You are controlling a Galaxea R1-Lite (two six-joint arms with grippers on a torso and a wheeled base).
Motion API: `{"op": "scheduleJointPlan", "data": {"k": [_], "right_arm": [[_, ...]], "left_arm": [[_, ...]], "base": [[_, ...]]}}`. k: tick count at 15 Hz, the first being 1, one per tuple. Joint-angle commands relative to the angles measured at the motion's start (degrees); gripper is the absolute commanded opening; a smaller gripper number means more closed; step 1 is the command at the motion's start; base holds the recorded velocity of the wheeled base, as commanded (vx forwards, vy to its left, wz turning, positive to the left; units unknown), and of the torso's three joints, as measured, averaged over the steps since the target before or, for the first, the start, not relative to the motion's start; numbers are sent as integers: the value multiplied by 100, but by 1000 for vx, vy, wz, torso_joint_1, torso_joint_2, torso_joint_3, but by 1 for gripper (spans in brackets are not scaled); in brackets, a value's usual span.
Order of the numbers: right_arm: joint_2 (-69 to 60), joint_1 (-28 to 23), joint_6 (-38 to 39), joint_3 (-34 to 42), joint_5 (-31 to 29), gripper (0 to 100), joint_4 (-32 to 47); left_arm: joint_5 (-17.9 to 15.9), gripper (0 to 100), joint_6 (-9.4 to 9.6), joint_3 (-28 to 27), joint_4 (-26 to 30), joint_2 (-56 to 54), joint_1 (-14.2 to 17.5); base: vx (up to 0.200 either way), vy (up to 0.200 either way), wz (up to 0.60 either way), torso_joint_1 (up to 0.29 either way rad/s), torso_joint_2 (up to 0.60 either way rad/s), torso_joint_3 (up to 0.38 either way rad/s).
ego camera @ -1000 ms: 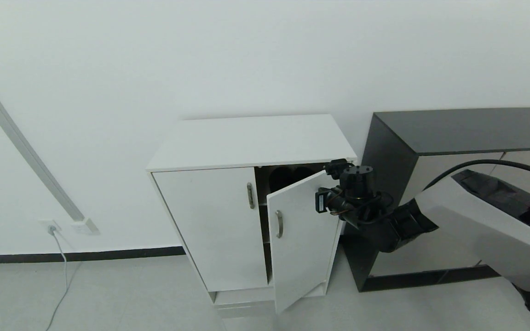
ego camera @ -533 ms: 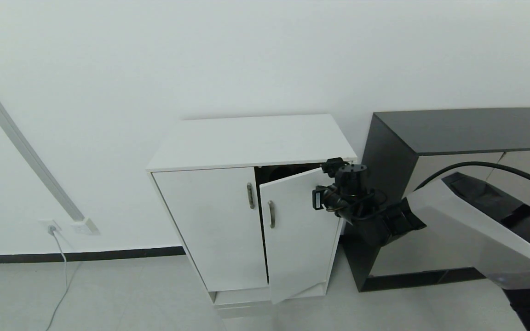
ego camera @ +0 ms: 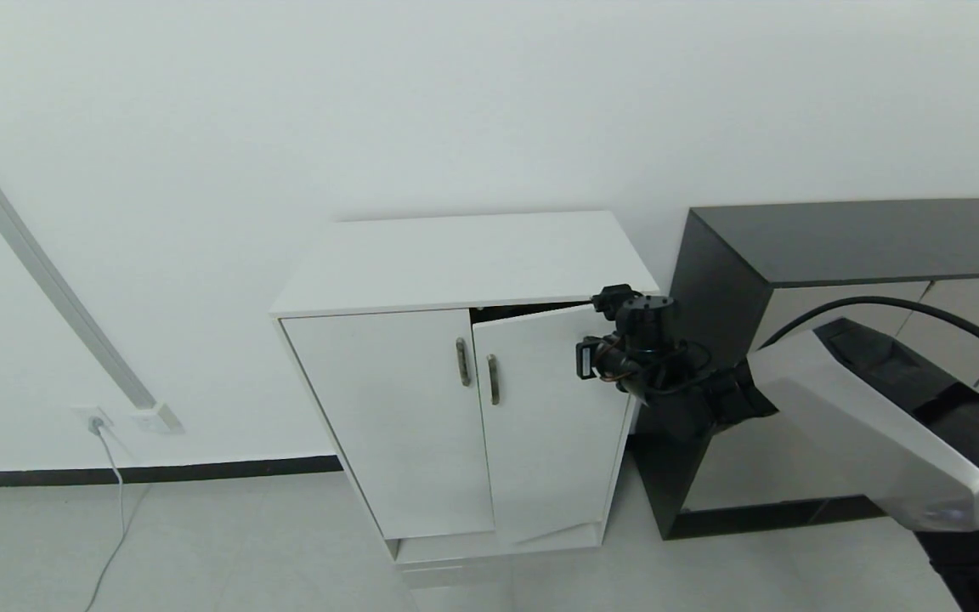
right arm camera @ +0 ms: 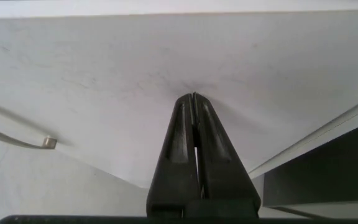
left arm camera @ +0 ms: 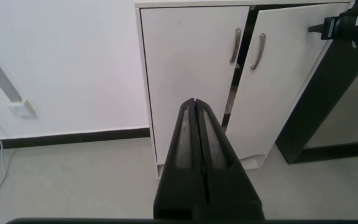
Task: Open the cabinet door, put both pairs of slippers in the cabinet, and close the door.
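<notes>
Two doors on the white cabinet (ego camera: 464,259), and the R door (ego camera: 549,425) was nearly shut. It wasn't flush: a dark sliver of gap (ego camera: 523,309) showed along its top edge, and its free side stood a touch proud of the L door (ego camera: 387,416). The metal handles, L handle (ego camera: 461,361) and R handle (ego camera: 493,379), sat side by side at the centre seam.

The right claw (right arm camera: 194,98) was closed, fingers pressed together w/ nothing btwn them. Its tips touched the flat face of the R door, up near the top corner on the hinge side. The right arm (ego camera: 846,425) came in from the side, across the front of the black sideboard (ego camera: 846,238).

The left claw (left arm camera: 195,102) was closed too and empty. It was held low and well back from the cabinet, pointing at the L door and touching nothing.

The cabinet stood on the grey floor (ego camera: 243,544) against the white wall (ego camera: 455,102), w/ the sideboard just beside it on the R. Further L there was a wall socket (ego camera: 97,418) w/ a cable (ego camera: 118,501) trailing to the floor, and a pale conduit strip (ego camera: 39,263) ran diagonally up the wall. The cabinet's inside was hidden behind the doors.
</notes>
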Motion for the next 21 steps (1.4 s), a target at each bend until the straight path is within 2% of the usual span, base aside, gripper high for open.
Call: {"op": "scheduleJointPlan", "data": {"k": [1,7,21], "right_arm": [[53,-25,-1,-142,-2,0,32],[176,-60,-1,-528,-19,0,261],[290,-69,-1,-739,-19,0,313]], "left_arm": [[1,0,-2,0,0,7,0],[1,0,-2,0,0,7,0],[1,0,-2,0,0,7,-9]], "base": [[0,0,0,0,0,0],[0,0,0,0,0,0],[0,0,0,0,0,0]]}}
